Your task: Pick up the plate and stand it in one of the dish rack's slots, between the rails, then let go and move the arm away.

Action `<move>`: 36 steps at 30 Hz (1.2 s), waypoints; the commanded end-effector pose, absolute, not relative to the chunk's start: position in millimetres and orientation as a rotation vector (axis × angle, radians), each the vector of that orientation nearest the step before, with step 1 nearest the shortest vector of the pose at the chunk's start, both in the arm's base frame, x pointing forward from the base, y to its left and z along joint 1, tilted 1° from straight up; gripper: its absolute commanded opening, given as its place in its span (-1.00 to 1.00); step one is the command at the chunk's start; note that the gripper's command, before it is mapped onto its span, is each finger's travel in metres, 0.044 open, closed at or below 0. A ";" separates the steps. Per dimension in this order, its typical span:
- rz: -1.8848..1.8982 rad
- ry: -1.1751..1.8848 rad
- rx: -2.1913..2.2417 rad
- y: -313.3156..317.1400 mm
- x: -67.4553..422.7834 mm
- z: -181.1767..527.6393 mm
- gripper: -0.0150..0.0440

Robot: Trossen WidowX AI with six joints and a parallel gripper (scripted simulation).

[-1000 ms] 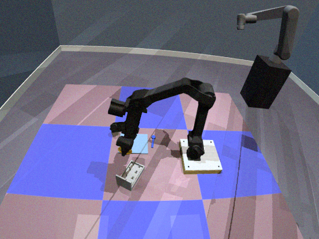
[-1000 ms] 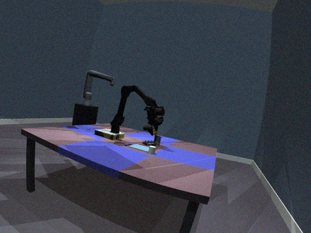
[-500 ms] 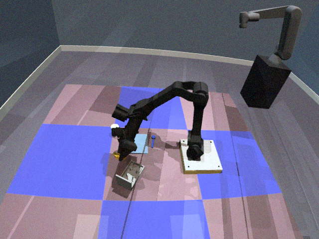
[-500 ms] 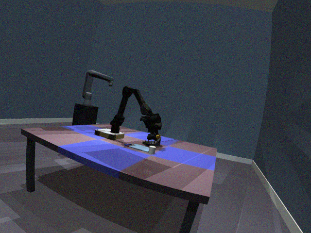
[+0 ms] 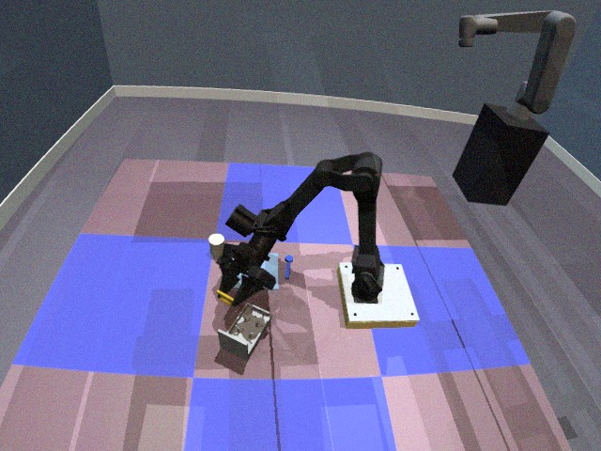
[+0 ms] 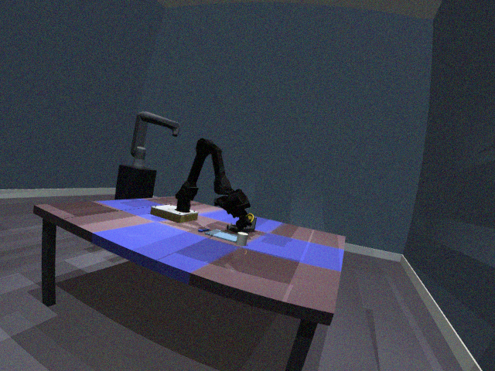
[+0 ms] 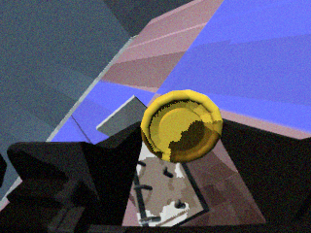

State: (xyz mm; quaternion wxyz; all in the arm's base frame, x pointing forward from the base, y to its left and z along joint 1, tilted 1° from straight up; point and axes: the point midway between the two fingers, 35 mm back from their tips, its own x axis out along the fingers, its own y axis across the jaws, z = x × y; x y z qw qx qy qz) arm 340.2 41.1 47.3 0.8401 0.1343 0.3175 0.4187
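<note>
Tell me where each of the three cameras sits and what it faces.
Top: high above the table's front, looking down on the whole arm, base plate, rack and cup.
Exterior: out in the room, low, facing the table side-on; whole arm visible.
Wrist: on the gripper, looking along its dark fingers at the held plate, rack below.
Shared: plate and rack appear in top and wrist views.
</note>
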 end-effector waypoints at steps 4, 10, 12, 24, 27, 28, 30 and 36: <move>1.000 0.449 0.201 41.1 322.2 45.5 -0.49; 1.065 0.276 0.127 40.5 305.1 47.2 -0.49; 1.083 0.219 0.101 40.3 298.7 48.1 -0.49; 1.145 0.000 -0.003 42.0 272.2 54.5 -0.49; 1.145 0.000 -0.003 42.0 272.2 54.5 -0.49; 1.145 0.000 -0.003 42.0 272.2 54.5 -0.49; 1.145 0.000 -0.003 42.0 272.2 54.5 -0.49; 1.145 0.012 -0.001 43.2 274.0 49.8 -0.49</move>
